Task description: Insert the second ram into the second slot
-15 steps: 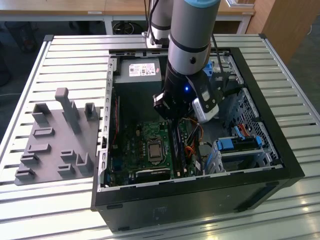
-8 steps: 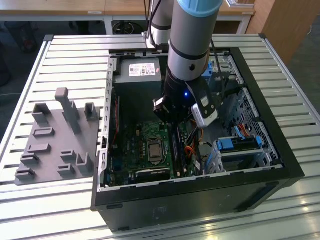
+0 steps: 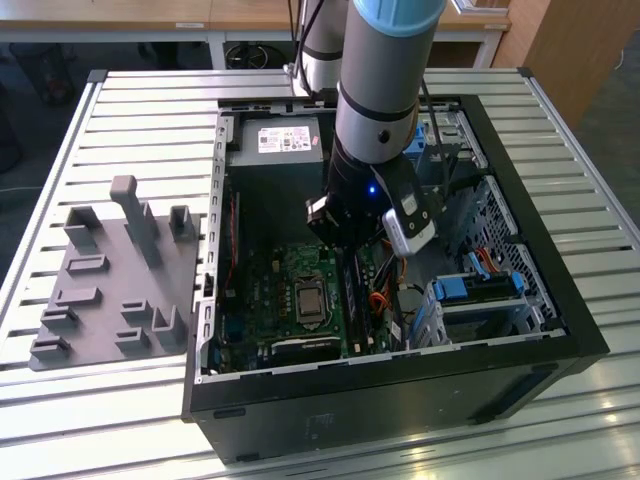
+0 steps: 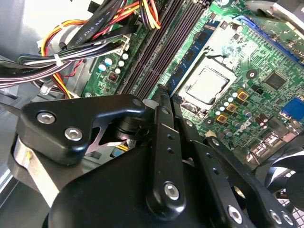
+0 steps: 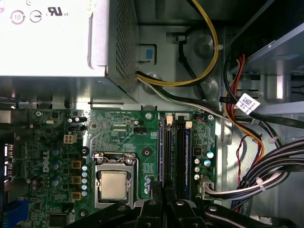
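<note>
Robotics lab, slatted aluminium workbench (image 3: 130, 120), open computer case (image 3: 560, 330), desks behind (image 3: 150, 15)

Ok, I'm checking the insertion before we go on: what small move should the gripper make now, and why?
Probably a short, straight press down. The gripper sits low over one end of the memory slots, in line with them beside the CPU socket. Whether the blue memory stick is fully seated I cannot tell.
</note>
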Robot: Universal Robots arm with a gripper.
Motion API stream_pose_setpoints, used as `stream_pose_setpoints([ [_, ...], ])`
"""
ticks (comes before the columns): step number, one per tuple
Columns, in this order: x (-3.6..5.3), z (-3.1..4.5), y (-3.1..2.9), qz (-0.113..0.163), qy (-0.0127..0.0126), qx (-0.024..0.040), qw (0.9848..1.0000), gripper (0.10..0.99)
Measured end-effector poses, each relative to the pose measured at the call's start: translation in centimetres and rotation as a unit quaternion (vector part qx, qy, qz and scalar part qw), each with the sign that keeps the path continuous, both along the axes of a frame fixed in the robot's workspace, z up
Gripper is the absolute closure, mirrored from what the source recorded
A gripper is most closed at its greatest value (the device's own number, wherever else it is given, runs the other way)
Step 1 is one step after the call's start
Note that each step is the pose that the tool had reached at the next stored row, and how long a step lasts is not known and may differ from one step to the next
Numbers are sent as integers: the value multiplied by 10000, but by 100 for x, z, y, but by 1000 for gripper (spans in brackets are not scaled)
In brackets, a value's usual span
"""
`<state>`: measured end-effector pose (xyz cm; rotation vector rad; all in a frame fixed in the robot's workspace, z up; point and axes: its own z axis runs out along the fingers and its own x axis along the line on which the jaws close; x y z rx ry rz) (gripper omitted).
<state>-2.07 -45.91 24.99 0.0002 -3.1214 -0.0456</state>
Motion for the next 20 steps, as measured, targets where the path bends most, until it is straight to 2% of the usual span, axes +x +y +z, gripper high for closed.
stream_pose_setpoints([
  [15,2,-24,0,0,1,0,10000,949],
  [20,7,-37,-17,-2,1,0,10000,949],
])
